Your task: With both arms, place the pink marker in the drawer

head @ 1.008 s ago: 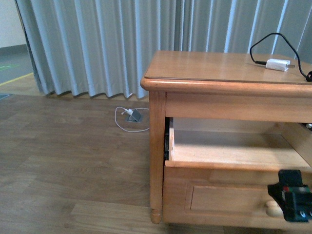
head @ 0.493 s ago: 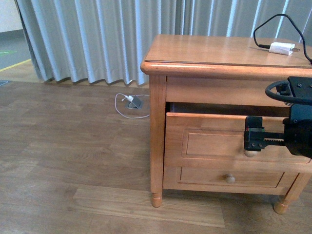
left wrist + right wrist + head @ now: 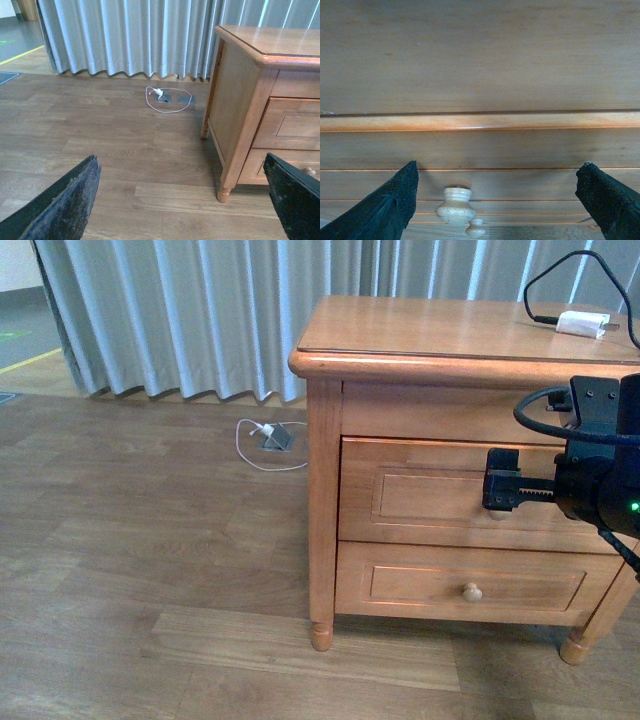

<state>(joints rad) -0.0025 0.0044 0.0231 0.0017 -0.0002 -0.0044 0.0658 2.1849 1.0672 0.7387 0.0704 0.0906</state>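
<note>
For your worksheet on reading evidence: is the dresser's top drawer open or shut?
Shut. The top drawer front sits flush with the dresser frame, no gap showing.

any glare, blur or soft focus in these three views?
Front view: sharp, mild sheen on the dresser top; right gripper dark, little detail. Left wrist view: floor and curtain crisp, the fingers at the frame edge slightly soft. Right wrist view: bright highlight along the dresser top's front edge, knob a bit soft, wood grain smeared.
</note>
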